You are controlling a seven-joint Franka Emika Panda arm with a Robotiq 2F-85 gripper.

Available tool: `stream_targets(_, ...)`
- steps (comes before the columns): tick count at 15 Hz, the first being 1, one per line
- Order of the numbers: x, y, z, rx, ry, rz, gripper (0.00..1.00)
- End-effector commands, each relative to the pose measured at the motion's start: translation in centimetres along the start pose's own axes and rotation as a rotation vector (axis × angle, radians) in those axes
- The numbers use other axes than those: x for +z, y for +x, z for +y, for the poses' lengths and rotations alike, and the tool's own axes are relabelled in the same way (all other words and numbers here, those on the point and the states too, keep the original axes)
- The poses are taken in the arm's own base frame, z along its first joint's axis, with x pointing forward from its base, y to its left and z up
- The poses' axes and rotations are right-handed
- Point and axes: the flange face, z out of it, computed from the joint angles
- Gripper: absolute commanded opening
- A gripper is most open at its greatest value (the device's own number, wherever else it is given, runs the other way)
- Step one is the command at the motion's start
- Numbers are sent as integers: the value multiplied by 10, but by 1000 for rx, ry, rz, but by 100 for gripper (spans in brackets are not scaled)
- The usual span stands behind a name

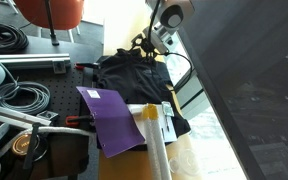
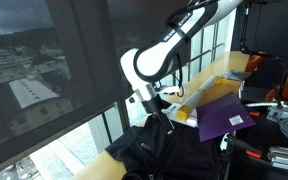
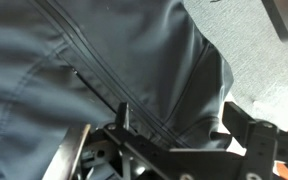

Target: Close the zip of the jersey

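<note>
Black two-fingered gripper (image 3: 179, 135) fills the bottom of the wrist view. Its jaws are spread, with a bulge of dark cloth lying between them. Close behind it is the large, rumpled black fabric jersey (image 3: 104, 50). The zip (image 3: 114, 70) is a thin dark stitched line that runs diagonally from the upper left down to the gripper.

In both exterior views the white robot arm bends down over the jersey (image 1: 134, 70) (image 2: 174, 150). The garment is spread out at the window end of a pale wooden table (image 1: 199, 150), and the gripper (image 1: 149, 45) (image 2: 154, 115) is low against its upper edge. A flat purple sheet (image 1: 114, 120) (image 2: 224, 115) lies just beside the garment, with a white roll (image 1: 156, 140) next to it. Coiled black cables (image 1: 9, 40) sit well apart on the perforated bench. Whether the fingers actually touch the zip cannot be made out.
</note>
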Motion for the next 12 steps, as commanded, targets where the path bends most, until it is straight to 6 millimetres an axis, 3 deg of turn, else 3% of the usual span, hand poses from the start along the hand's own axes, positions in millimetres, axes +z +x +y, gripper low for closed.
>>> stream_targets(1,-33,-67,0,50,-82,1,100)
stream_targets(7,-113,-159,23,188,-207,119,100)
stream_targets(10,-152,-190,15,256,-259,243,100)
stream_targets(12,-166,-206,1,308,-258,304,100)
